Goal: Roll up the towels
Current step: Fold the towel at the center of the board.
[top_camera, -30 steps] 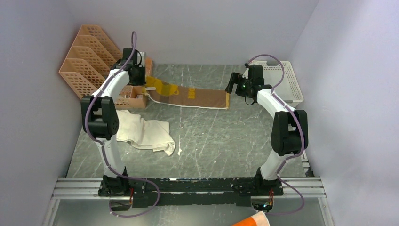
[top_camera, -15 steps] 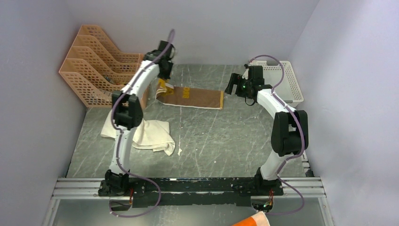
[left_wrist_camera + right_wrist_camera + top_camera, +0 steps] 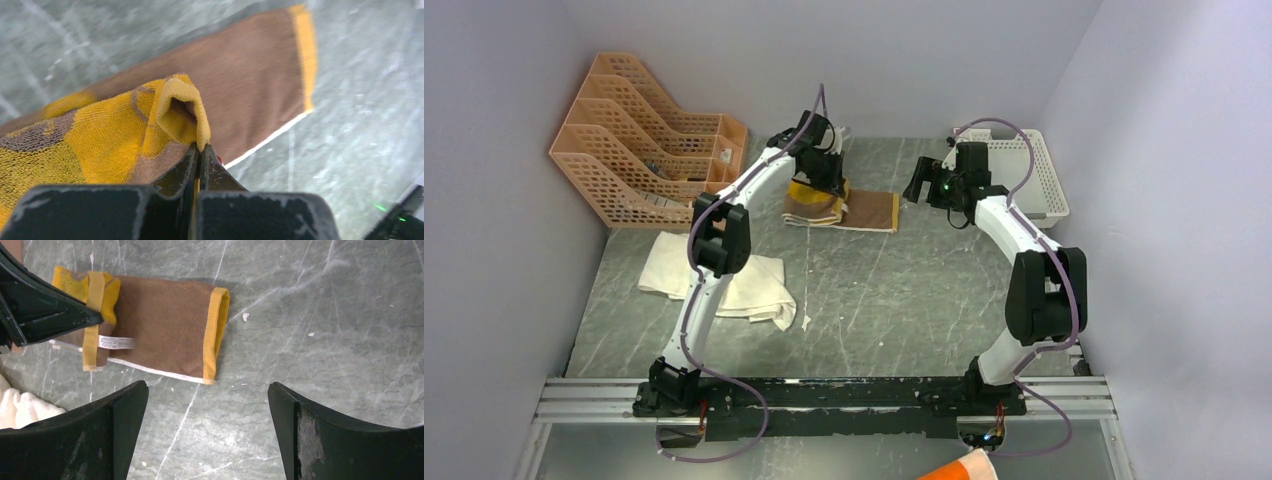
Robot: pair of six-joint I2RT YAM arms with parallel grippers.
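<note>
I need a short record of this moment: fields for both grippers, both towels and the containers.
left gripper: shut on brown towel, yellow end folded over
right gripper: open, empty, hovering by the towel's flat end
brown towel: partly folded, far middle
white towel: crumpled, left side, untouched
orange rack: far left corner
white basket: far right

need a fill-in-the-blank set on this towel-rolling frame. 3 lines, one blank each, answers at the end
1. The left gripper pinches a fold of the brown towel, while the right gripper is ____.
2. The crumpled towel lying beside the left arm is ____ in colour.
3. The plastic basket sits at the table's back ____ corner.

Missing words: open; white; right
</note>
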